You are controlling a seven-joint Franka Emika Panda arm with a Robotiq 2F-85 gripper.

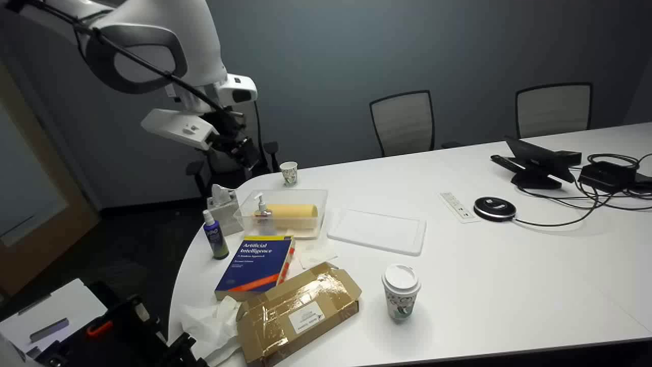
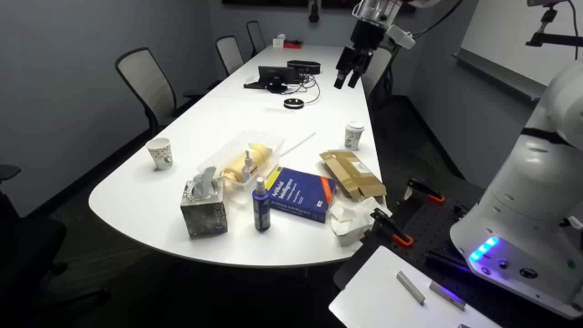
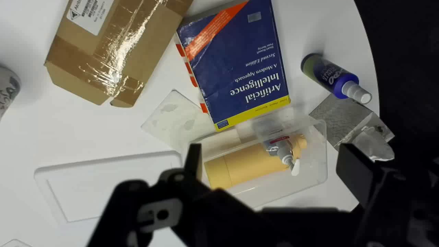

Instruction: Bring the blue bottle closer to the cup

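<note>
The blue bottle (image 1: 216, 238), slim with a white spray cap, stands upright near the rounded table edge. It also shows in an exterior view (image 2: 262, 209) and in the wrist view (image 3: 331, 76). The cup (image 1: 401, 295), white paper with a white lid and printed side, stands upright beyond the cardboard box. It shows in an exterior view (image 2: 353, 136) and partly at the left edge of the wrist view (image 3: 7, 89). My gripper (image 2: 346, 83) is high above the table, apart from both. In the wrist view its fingers (image 3: 272, 163) are wide apart with nothing between them.
A blue book (image 1: 257, 265) and a cardboard box (image 1: 300, 311) lie between bottle and cup. A tissue box (image 2: 204, 209) stands beside the bottle. A transparent bin (image 1: 316, 227) holds a yellow bottle and a pump bottle. A lidless paper cup (image 2: 160, 154) stands farther off.
</note>
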